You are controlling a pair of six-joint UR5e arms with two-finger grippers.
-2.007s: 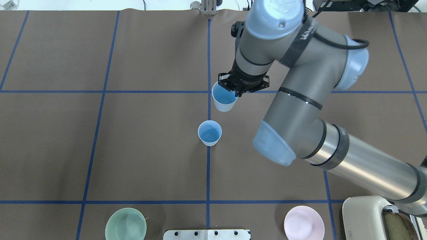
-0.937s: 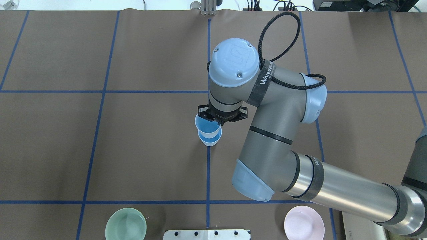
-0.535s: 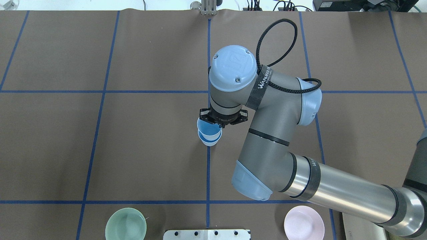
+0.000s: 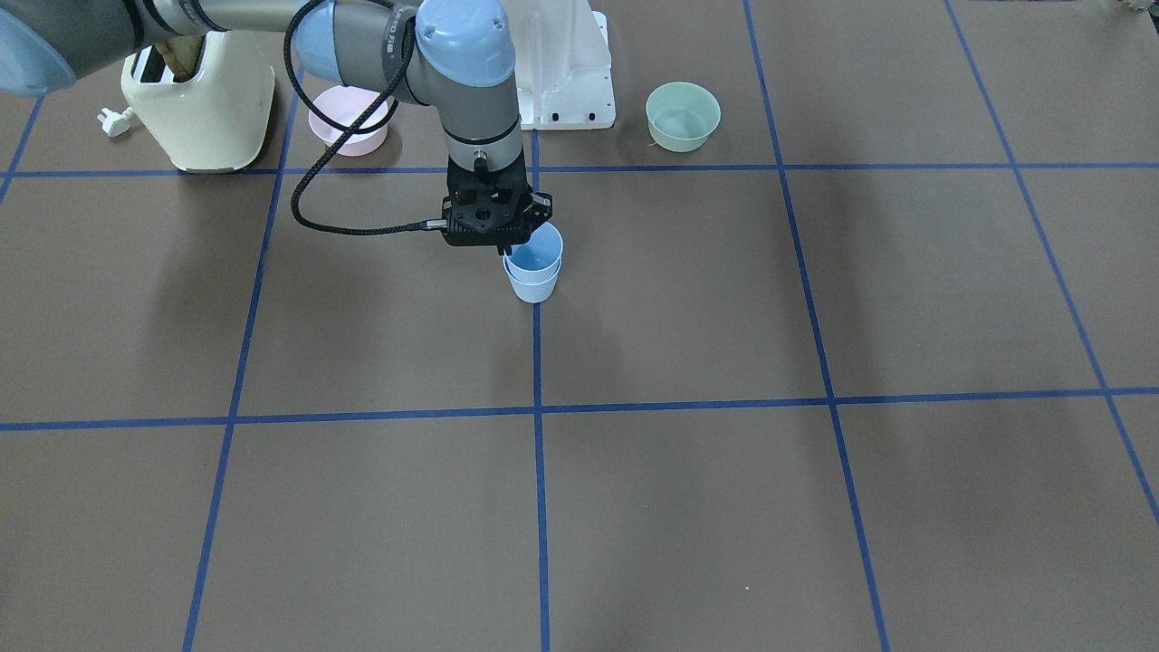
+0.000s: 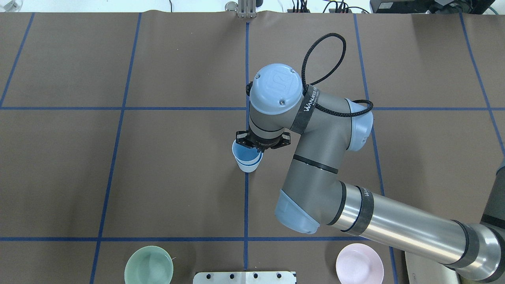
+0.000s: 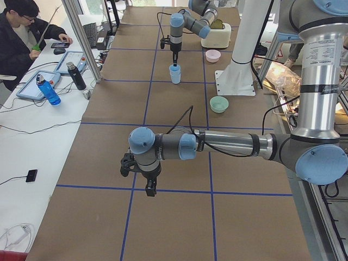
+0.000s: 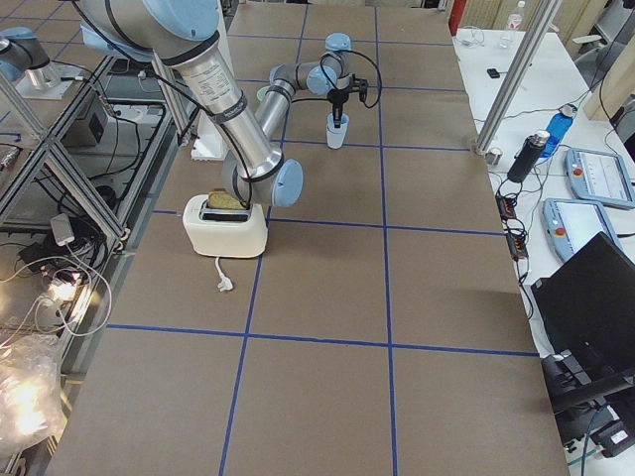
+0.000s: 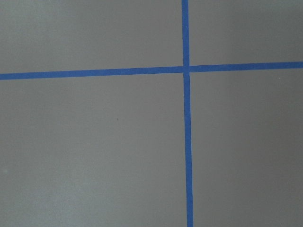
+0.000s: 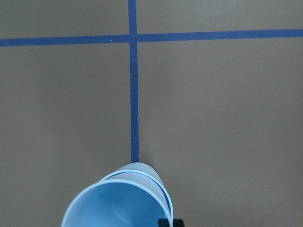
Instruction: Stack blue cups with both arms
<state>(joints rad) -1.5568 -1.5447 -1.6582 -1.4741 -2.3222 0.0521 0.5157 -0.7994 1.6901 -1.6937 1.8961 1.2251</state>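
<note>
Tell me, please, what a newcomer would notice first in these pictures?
The big right arm reaches to the middle of the table. There the right pincer holds the upper blue cup by its rim, nested in the lower blue cup on a blue tape line. The left arm hangs over the brown surface, well away from the cups.

Grey tubular arms [image 5: 311, 185], light-blue caps [image 5: 276, 88], black cable [image 5: 330, 34]
</note>
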